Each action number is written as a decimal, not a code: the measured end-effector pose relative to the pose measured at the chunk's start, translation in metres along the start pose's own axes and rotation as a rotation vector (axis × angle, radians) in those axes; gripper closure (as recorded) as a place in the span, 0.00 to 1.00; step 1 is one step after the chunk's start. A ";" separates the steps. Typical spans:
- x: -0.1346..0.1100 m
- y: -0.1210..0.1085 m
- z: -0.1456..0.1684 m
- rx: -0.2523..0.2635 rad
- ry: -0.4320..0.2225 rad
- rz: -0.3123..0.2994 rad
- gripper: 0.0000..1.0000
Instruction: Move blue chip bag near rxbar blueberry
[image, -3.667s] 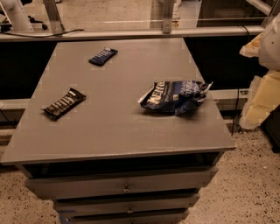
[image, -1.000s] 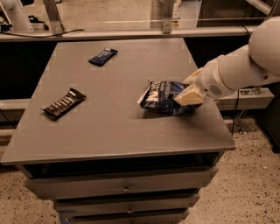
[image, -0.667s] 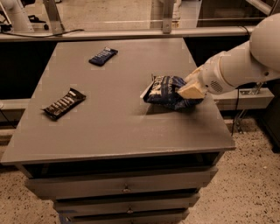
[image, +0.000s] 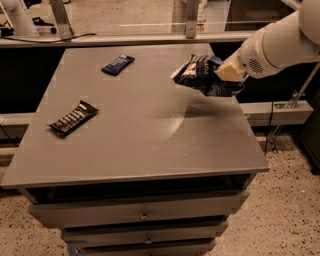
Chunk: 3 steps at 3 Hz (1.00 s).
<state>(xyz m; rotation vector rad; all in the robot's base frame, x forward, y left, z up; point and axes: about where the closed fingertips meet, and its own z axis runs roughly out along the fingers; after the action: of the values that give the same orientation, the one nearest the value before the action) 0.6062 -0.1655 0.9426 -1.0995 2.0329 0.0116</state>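
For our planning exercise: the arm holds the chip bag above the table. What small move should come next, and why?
Probably carry the chip bag leftward toward the small blue bar. The gripper, shut on the bag, holds it raised over the table's right rear, while the bar lies well apart at the left rear, so that gap needs closing before lowering.

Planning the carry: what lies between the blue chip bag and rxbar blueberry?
Only bare tabletop before the rxbar blueberry, in the camera view. The claw holds the blue chip bag raised at right.
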 end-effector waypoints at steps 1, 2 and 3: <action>0.000 0.000 0.000 0.000 0.000 0.000 1.00; -0.012 -0.009 0.009 0.032 -0.037 0.018 1.00; -0.037 -0.038 0.039 0.088 -0.088 0.042 1.00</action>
<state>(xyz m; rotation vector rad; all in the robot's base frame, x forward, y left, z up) 0.6689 -0.1492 0.9533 -0.9845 1.9590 -0.0078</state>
